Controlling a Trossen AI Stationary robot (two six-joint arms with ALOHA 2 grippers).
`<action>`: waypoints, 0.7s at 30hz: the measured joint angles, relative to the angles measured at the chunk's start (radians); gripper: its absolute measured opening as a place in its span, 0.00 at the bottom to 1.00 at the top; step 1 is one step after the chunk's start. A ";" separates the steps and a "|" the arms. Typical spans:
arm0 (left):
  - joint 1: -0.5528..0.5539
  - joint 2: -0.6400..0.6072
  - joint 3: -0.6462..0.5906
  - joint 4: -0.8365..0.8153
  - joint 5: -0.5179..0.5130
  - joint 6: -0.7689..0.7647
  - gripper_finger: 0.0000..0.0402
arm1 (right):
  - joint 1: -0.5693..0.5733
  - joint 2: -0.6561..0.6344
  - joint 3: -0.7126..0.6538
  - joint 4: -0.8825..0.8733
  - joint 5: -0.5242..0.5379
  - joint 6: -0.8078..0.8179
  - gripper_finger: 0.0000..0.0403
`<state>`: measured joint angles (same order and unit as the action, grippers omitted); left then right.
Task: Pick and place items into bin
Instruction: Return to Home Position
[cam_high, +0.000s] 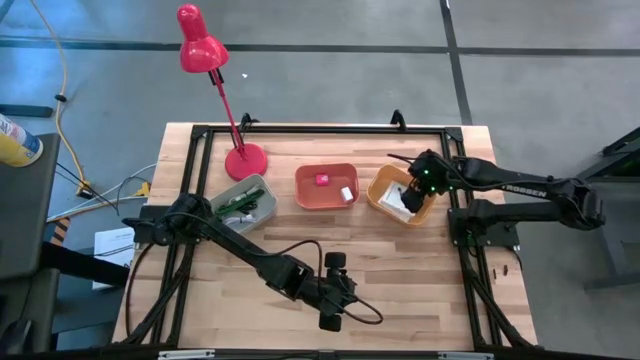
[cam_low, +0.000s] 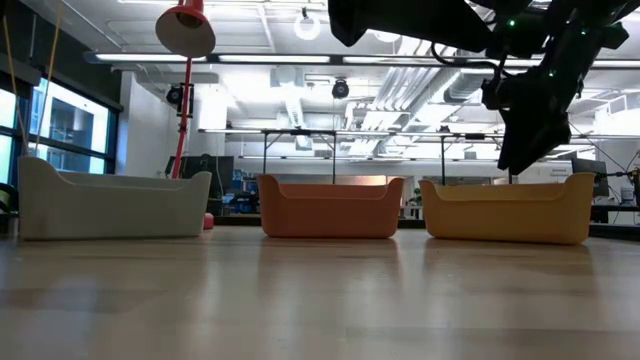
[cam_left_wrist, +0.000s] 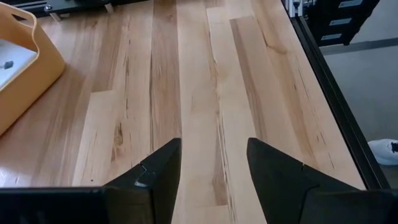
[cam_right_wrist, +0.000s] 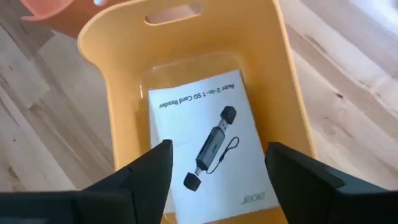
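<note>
Three bins stand in a row on the wooden table: a grey one (cam_high: 245, 200) with green things in it, an orange one (cam_high: 326, 186) with tiny pink and white blocks, and a yellow one (cam_high: 400, 197). A white card (cam_right_wrist: 208, 149) printed with a dark card reader lies flat on the yellow bin's (cam_right_wrist: 106, 93) floor. My right gripper (cam_right_wrist: 217, 149) hangs open just above that bin (cam_low: 505, 208), a finger over each side of the card, touching nothing. My left gripper (cam_left_wrist: 212, 143) is open over bare wood near the table's near edge (cam_high: 330, 322).
A red desk lamp (cam_high: 235, 150) stands behind the grey bin, at the table's far left. A black cable (cam_high: 365, 312) loops beside my left arm. Bare wood spreads from the bins to the near edge. A black frame (cam_high: 470, 240) runs along the table's sides.
</note>
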<state>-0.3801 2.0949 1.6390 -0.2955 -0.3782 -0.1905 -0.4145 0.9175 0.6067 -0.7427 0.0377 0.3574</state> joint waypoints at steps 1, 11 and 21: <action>0.000 0.000 0.000 0.000 0.000 0.000 0.43 | 0.000 -0.003 0.000 -0.001 0.006 0.000 0.61; -0.002 -0.075 0.049 0.039 -0.030 0.226 0.43 | 0.042 -0.006 0.180 0.037 -0.061 -0.119 0.60; 0.000 -0.171 0.365 -0.321 -0.117 0.623 0.43 | 0.105 -0.029 0.551 -0.016 0.105 -0.181 0.60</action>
<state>-0.3798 1.9237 2.0037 -0.6167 -0.4951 0.4329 -0.3100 0.8880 1.1581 -0.7584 0.1430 0.1759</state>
